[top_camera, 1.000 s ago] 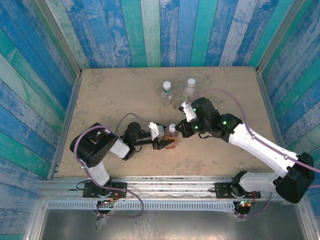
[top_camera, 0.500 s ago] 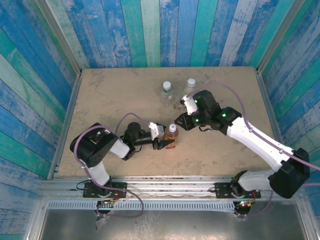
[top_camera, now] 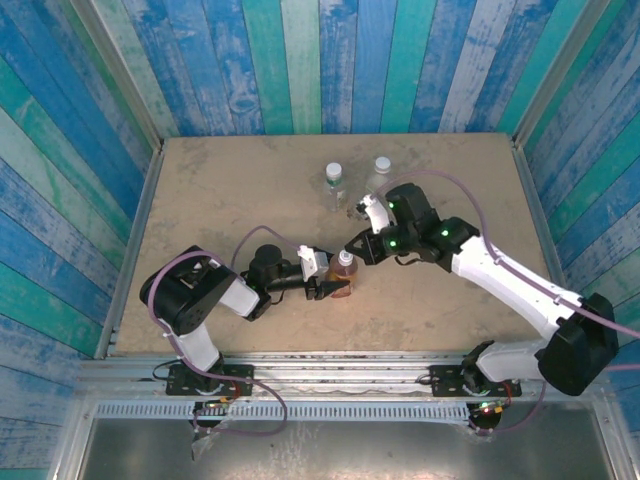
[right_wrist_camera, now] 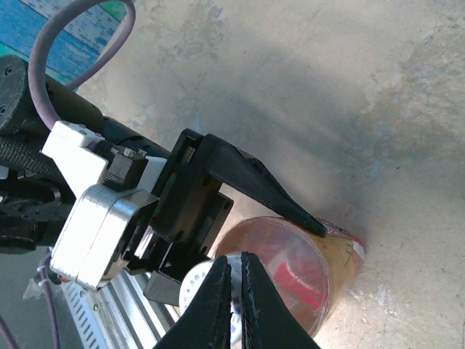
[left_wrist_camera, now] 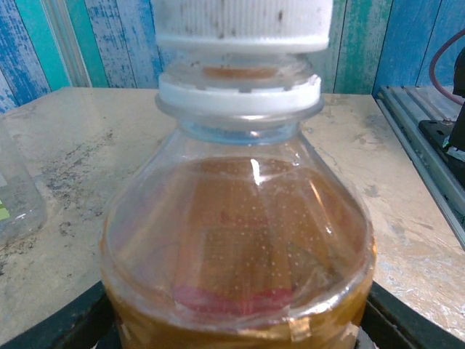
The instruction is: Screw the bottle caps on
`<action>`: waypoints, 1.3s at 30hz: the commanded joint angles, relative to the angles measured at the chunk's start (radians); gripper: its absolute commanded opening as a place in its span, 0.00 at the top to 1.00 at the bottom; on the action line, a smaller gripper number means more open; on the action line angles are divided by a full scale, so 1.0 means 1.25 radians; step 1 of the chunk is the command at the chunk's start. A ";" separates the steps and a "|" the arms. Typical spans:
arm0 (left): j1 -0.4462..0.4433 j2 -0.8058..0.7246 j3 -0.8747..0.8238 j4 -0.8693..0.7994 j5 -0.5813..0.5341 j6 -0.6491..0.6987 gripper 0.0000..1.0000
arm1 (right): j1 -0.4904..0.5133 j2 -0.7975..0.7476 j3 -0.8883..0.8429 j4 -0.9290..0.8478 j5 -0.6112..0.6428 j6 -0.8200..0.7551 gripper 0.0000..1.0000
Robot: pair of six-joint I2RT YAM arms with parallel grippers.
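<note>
Top external view: the amber bottle (top_camera: 342, 284) stands upright on the worktop (top_camera: 220, 200), near the front and about midway between the two arms. The left end effector (top_camera: 333, 291) reaches in from the left, lying low and level, its jaws part-way open and clamped on the lower body of the bottle. The right end effector (top_camera: 352, 246) comes in from the right and sits just above and beside the bottle's top, tips pointing down toward the white cap (top_camera: 344, 258). Farther back, well apart from both arms, stand a clear bottle with a greenish label (top_camera: 335, 187) and a second clear bottle (top_camera: 379, 178), each upright with a white top.

Left wrist view: the amber bottle (left_wrist_camera: 240, 254) sits dead centre between the black fingers (left_wrist_camera: 80, 323), which show at the lower corners on either side of its body. The white cap (left_wrist_camera: 243, 22) rests on the neck above a white collar ring, with a strip of clear neck between them; whether it is tight cannot be told.

Right wrist view: the right end effector (right_wrist_camera: 234, 291) has its two black tips pressed together with nothing between them, hovering over the edge of the white cap (right_wrist_camera: 196, 285). One finger of the left end effector (right_wrist_camera: 269, 193) lies against the side of the amber bottle (right_wrist_camera: 305, 265).
</note>
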 commanded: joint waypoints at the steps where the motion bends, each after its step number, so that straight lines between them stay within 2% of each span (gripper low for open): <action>1: -0.004 -0.003 -0.006 -0.088 -0.008 0.000 0.34 | 0.005 -0.035 -0.059 -0.051 -0.044 0.021 0.90; 6: -0.004 -0.002 -0.004 -0.092 -0.008 0.001 0.34 | 0.006 -0.075 -0.079 -0.050 -0.062 0.030 0.90; 10: -0.004 0.000 -0.004 -0.093 -0.008 0.001 0.34 | 0.004 -0.078 -0.053 -0.047 -0.022 0.017 0.87; 19: -0.004 -0.003 -0.005 -0.097 -0.007 0.004 0.34 | -0.016 0.004 0.035 -0.018 -0.013 -0.003 0.72; 23: -0.004 -0.003 -0.005 -0.095 -0.006 0.004 0.34 | -0.017 0.041 0.051 -0.018 -0.037 -0.012 0.78; 27: -0.004 -0.003 -0.005 -0.095 -0.007 0.003 0.34 | -0.017 0.026 0.022 -0.016 -0.056 0.000 0.84; 33: -0.004 -0.001 -0.003 -0.095 -0.007 0.003 0.34 | -0.018 -0.021 -0.069 0.003 -0.139 0.032 0.85; 39: -0.004 -0.004 -0.002 -0.097 -0.009 0.002 0.34 | -0.017 -0.070 -0.110 0.005 -0.152 0.043 0.86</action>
